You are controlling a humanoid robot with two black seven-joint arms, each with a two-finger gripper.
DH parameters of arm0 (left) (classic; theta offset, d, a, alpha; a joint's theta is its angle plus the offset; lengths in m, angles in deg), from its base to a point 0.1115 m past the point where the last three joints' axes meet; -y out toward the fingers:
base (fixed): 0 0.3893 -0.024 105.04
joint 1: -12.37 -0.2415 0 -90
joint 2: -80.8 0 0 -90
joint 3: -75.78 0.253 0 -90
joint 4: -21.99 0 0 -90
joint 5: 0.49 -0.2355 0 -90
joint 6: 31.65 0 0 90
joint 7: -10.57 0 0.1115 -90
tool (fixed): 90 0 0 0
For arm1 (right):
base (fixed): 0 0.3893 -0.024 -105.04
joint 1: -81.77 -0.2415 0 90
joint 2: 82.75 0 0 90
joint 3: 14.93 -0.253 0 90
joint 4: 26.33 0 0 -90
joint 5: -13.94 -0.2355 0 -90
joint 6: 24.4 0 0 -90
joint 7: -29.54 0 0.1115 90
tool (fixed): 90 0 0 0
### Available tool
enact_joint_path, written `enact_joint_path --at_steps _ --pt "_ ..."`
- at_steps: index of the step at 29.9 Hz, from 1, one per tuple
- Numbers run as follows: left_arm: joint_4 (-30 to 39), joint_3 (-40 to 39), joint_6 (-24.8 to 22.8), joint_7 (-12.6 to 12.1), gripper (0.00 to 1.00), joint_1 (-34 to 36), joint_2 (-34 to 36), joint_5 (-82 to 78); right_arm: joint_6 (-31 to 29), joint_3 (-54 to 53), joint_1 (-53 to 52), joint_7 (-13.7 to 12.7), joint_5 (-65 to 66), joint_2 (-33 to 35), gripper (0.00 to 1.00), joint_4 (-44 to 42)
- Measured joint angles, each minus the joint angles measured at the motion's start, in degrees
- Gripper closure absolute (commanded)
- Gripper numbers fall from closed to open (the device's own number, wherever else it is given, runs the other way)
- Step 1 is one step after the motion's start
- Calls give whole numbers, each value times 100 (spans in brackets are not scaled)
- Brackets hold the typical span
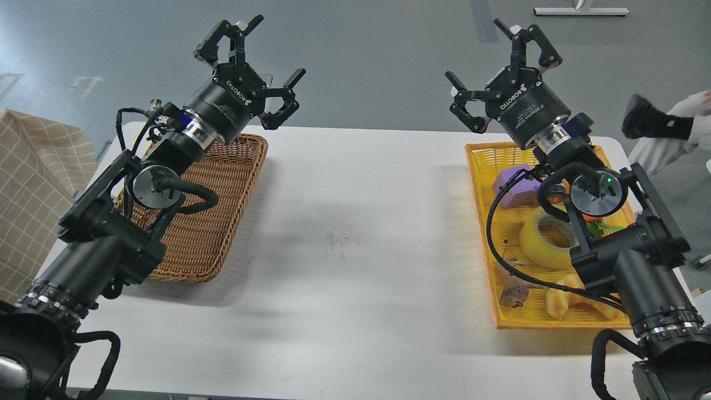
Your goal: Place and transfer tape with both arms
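The tape (541,240), a thick translucent yellow roll with a pale core, lies in the yellow basket (482,222) on the right, partly behind my right arm. My right gripper (502,66) is open and empty, raised above the basket's far end. My left gripper (250,61) is open and empty, raised above the far end of the brown wicker basket (219,222) on the left.
The yellow basket also holds a purple block (516,186), a yellow-tan croissant toy (561,300), a brown toy (514,291) and something orange and green under my arm. A checked cloth (28,183) is at the left. A person's dark-shod foot (650,123) shows at the right edge.
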State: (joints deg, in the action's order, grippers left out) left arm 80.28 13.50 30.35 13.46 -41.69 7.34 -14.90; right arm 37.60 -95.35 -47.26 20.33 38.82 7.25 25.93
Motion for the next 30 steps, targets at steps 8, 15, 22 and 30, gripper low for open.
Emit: enact_joint_path --at_steps 8,15,22,30 --pt "-18 -4 0 1 2 -27 -2 9 0 0 4 1 0 0 0 -2" --pt "-19 -17 0 25 2 -34 -8 2 0 0 -34 1 7 0 0 7" --pt "-20 -19 0 194 2 -34 -49 -16 0 0 -42 2 23 0 0 0" --pt "-20 -20 0 211 2 -9 -50 -16 0 0 -48 6 50 0 0 3"
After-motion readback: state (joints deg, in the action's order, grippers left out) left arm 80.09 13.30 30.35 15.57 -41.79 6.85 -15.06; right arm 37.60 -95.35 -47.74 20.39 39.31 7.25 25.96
